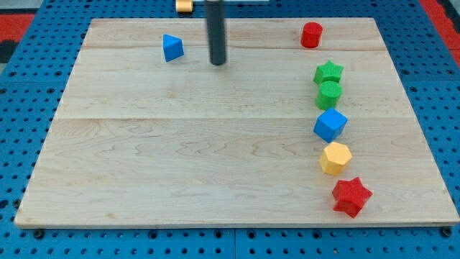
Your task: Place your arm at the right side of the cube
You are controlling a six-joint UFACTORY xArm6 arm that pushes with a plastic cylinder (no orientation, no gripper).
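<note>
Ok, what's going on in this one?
An arm ending in a dark rod works over a wooden board. My tip sits near the view's top, just right of the blue triangular block and touching nothing. The blue cube lies far off at the view's right, in a column under the green star and green cylinder, above the yellow hexagon and red star. A red cylinder stands apart at the top.
</note>
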